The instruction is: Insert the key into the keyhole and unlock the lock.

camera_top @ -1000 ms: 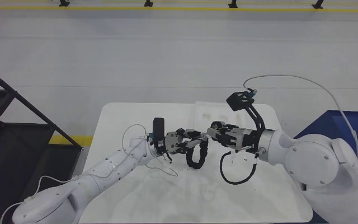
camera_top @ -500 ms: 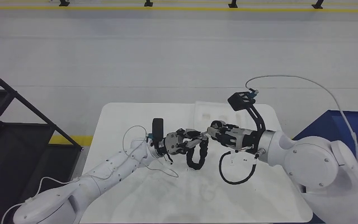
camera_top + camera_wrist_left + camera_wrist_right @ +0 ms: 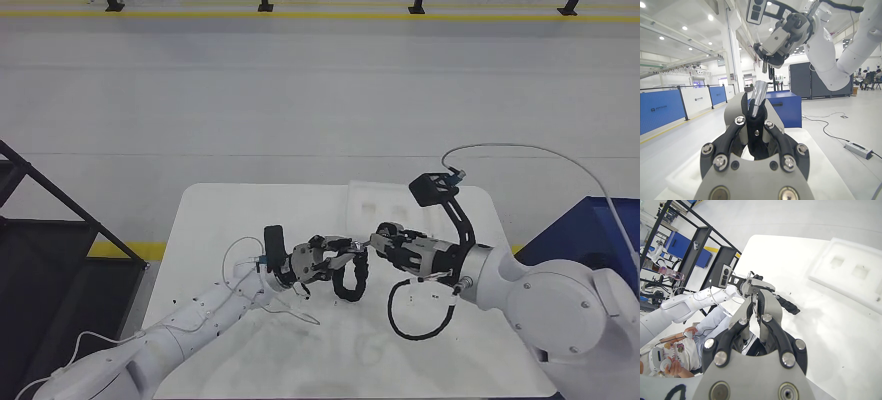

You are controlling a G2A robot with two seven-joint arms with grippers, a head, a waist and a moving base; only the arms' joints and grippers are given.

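From above, we see the left hand (image 3: 338, 258) and right hand (image 3: 374, 240) nearly meeting over the bench (image 3: 210, 230), with the lock (image 3: 350, 285), a black cable loop, held in the left hand. At the left wrist, that hand is clamped on the lock's chrome barrel. The key (image 3: 764, 66) hangs just beyond the barrel's end, not touching it. At the right wrist, the fingers (image 3: 770, 302) are pinched together on the key. We judge that insertion and turning are both left to do.
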